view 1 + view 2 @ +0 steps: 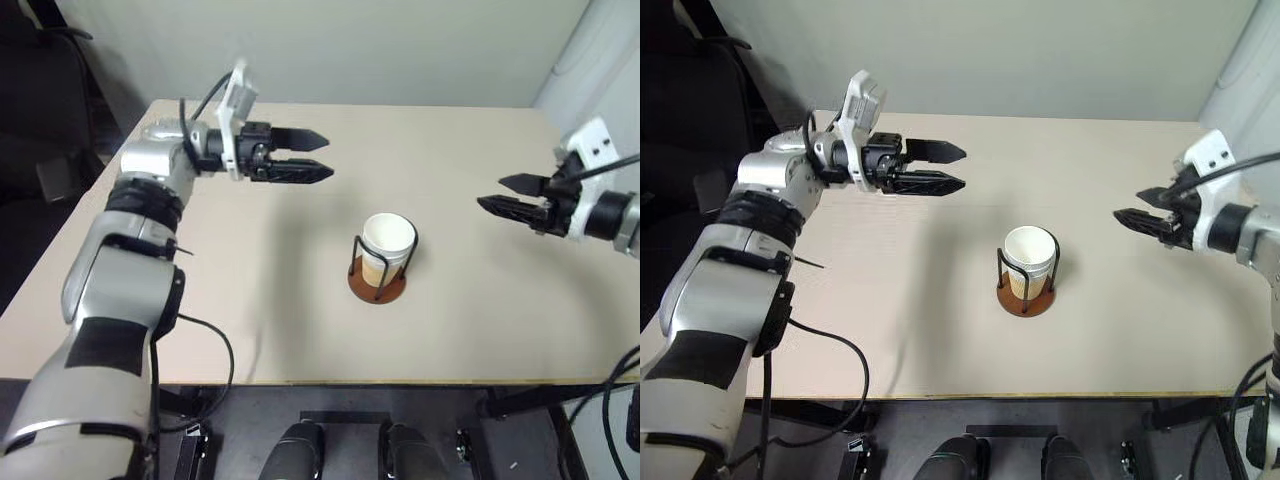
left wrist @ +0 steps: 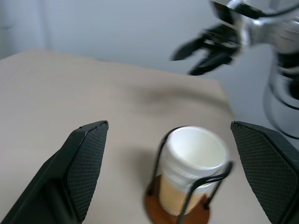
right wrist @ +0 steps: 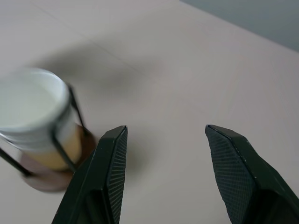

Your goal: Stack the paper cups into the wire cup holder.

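Note:
The paper cups [image 1: 388, 243] sit nested one inside another in the wire cup holder [image 1: 377, 284], which stands upright near the middle of the table [image 1: 250, 300]. The stack shows white rims above a tan-orange side [image 2: 174, 198]. My left gripper [image 1: 322, 156] hovers above the table to the left of and behind the holder, open and empty, pointing right. My right gripper [image 1: 490, 194] hangs to the right of the holder, open and empty, pointing left toward it. Both grippers are well apart from the cups [image 3: 28, 112].
The beige table's front edge runs along the bottom of the head views, with a pale wall [image 1: 400, 50] behind the table. A dark chair [image 1: 40, 110] stands off the table's left side. Cables hang from my left arm near the front edge.

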Action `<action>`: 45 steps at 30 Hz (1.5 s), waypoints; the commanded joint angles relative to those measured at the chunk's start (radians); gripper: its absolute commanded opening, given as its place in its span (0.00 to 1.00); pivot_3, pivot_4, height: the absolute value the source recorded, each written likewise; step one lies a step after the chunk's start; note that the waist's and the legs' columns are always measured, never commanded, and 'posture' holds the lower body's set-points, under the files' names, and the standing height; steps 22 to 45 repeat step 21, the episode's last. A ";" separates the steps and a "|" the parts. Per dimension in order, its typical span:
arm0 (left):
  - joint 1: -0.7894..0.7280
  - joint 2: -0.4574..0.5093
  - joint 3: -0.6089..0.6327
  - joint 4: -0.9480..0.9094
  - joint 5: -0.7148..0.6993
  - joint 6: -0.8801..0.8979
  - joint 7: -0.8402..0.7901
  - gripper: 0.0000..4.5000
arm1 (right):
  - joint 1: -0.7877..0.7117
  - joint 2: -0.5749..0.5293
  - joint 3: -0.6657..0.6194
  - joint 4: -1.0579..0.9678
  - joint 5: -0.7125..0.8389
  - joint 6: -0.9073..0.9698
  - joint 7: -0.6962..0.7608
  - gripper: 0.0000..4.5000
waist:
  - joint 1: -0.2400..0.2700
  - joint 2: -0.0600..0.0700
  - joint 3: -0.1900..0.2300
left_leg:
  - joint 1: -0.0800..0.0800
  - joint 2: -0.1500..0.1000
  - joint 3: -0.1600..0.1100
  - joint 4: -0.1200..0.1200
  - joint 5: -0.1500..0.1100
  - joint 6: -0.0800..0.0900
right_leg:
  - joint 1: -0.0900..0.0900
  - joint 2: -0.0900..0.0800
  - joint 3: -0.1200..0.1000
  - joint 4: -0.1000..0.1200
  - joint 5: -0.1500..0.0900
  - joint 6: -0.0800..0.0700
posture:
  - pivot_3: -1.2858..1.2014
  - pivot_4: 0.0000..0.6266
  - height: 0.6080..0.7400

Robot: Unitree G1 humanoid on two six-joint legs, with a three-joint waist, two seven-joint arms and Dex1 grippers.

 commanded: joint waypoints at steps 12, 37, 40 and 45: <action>-0.023 0.111 0.277 0.057 0.209 -0.001 0.196 1.00 | -0.045 0.033 0.050 0.024 -0.012 -0.169 -0.112 0.58 | -0.002 0.000 0.000 | 0.000 -0.003 -0.005 0.000 0.002 0.001 | 0.001 -0.001 0.001 -0.001 0.002 -0.007 | 0.52 0.24 1.00; 0.002 0.118 0.355 0.037 0.262 0.051 0.263 1.00 | -0.075 0.082 0.063 0.036 0.008 -0.174 -0.172 0.58 | 0.001 0.000 0.000 | -0.001 -0.004 -0.005 -0.001 0.005 0.003 | 0.000 -0.001 0.001 -0.001 0.005 -0.009 | 0.52 0.24 1.00; 0.002 0.118 0.355 0.037 0.262 0.051 0.263 1.00 | -0.075 0.082 0.063 0.036 0.008 -0.174 -0.172 0.58 | 0.001 0.000 0.000 | -0.001 -0.004 -0.005 -0.001 0.005 0.003 | 0.000 -0.001 0.001 -0.001 0.005 -0.009 | 0.52 0.24 1.00; 0.002 0.118 0.355 0.037 0.262 0.051 0.263 1.00 | -0.075 0.082 0.063 0.036 0.008 -0.174 -0.172 0.58 | 0.001 0.000 0.000 | -0.001 -0.004 -0.005 -0.001 0.005 0.003 | 0.000 -0.001 0.001 -0.001 0.005 -0.009 | 0.52 0.24 1.00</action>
